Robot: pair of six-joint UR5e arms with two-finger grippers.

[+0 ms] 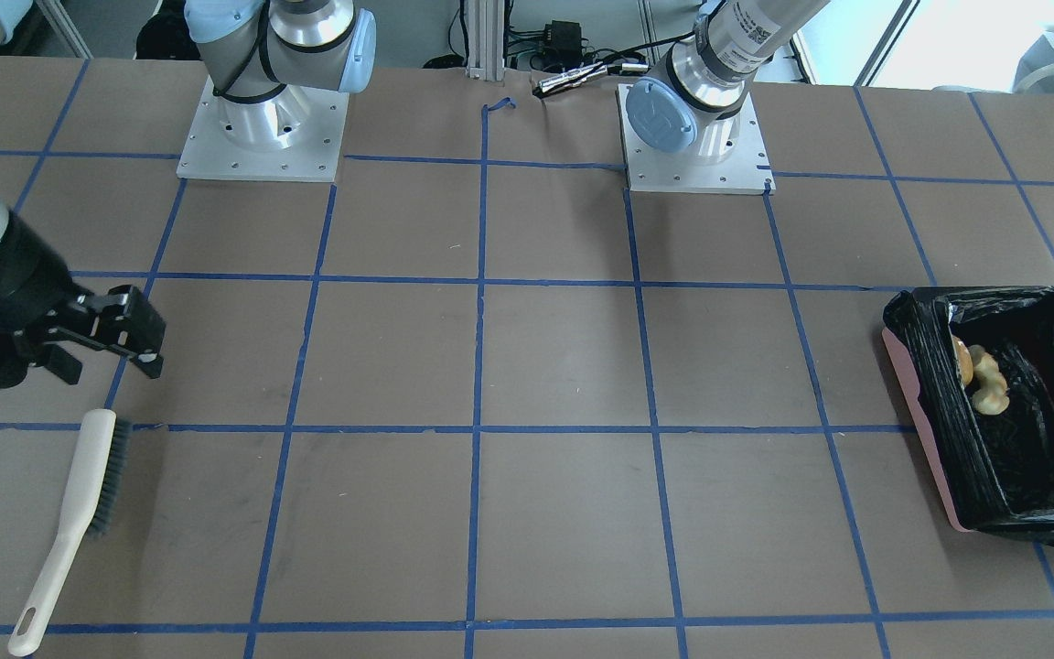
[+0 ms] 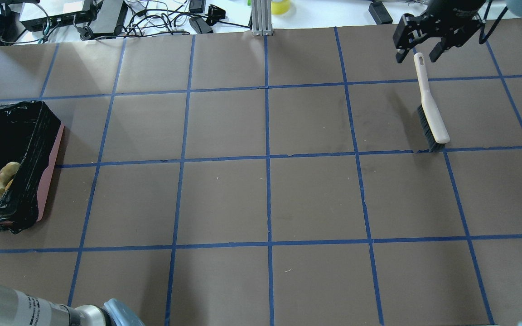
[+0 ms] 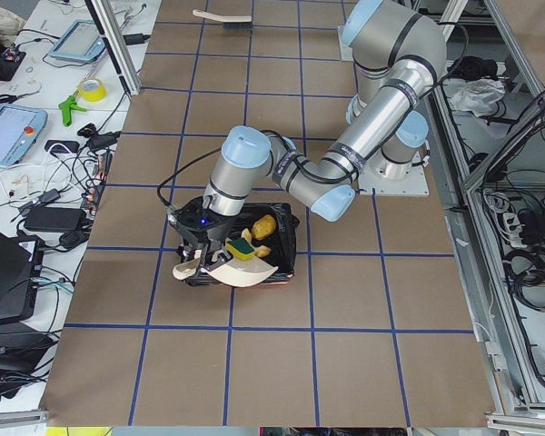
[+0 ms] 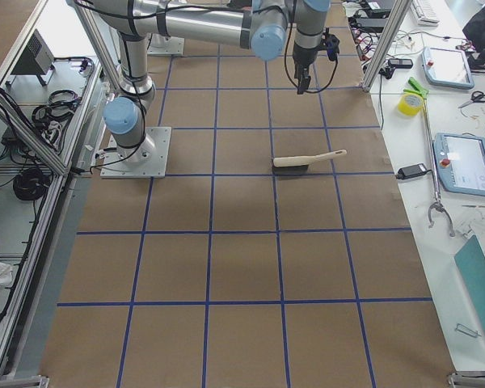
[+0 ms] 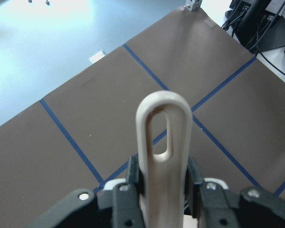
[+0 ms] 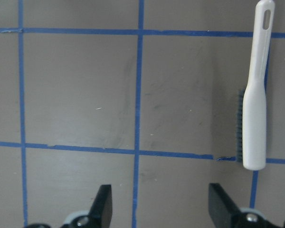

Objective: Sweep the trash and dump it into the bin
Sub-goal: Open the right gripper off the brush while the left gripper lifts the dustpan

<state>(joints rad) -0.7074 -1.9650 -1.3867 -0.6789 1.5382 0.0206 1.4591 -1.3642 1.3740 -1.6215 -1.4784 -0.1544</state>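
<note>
The bin [image 1: 925, 403], pink-sided with a black bag, stands at the table's end on my left; it also shows in the overhead view [image 2: 50, 181]. In it lie the orange-yellow lump [image 3: 263, 226] and the pale yellow curved piece [image 1: 989, 380]. My left gripper [image 5: 164, 180] is shut on the handle of the beige dustpan [image 3: 241, 272] and holds it tilted over the bin. The green-and-yellow sponge [image 3: 242, 247] sits at the pan's lip; I cannot tell whether it rests on the pan. My right gripper [image 2: 417, 52] is open and empty, high above the table, nearer the brush's bristle end.
The white brush [image 2: 431, 108] with dark bristles lies flat on the table on my right side, also in the right wrist view [image 6: 255, 109]. Blue tape lines grid the brown table. Cables and boxes lie beyond the far edge [image 2: 107, 18].
</note>
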